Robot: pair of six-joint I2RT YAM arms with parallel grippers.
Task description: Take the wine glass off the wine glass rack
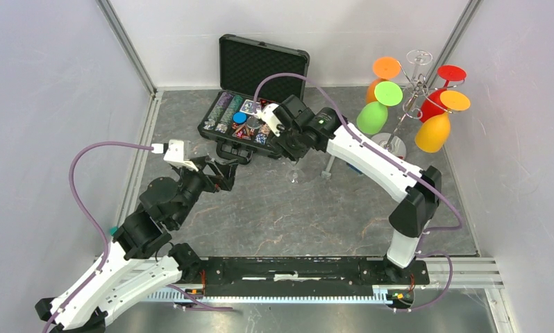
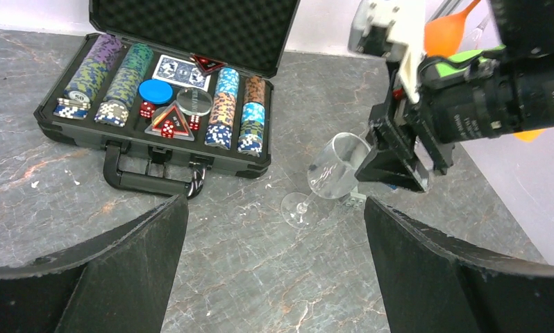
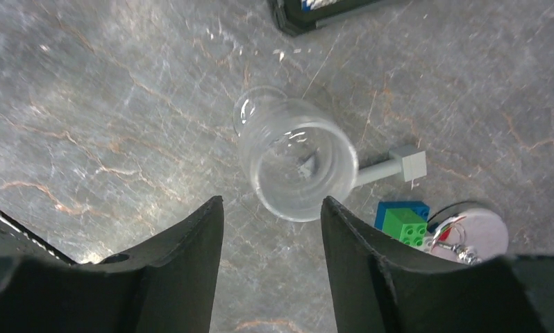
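A clear wine glass (image 1: 294, 172) (image 2: 332, 166) (image 3: 298, 165) stands on its foot on the grey table, away from the wine glass rack (image 1: 414, 89). The rack is a chrome wire stand at the back right, with orange, green, red and yellow glasses hanging from its arms. My right gripper (image 1: 289, 148) (image 3: 271, 202) hovers just above the clear glass, open. Its fingers (image 2: 393, 165) are apart and the rim lies just beyond their tips, touching neither. My left gripper (image 1: 225, 171) (image 2: 275, 201) is wide open over bare table, pointing at the glass from the left.
An open black case (image 1: 250, 118) (image 2: 156, 97) of poker chips, cards and dice lies at the back centre. Blue and green toy bricks (image 3: 403, 218) and a grey peg piece (image 3: 399, 166) sit beside the glass. The rack's round disc base (image 3: 479, 232) is close to its right.
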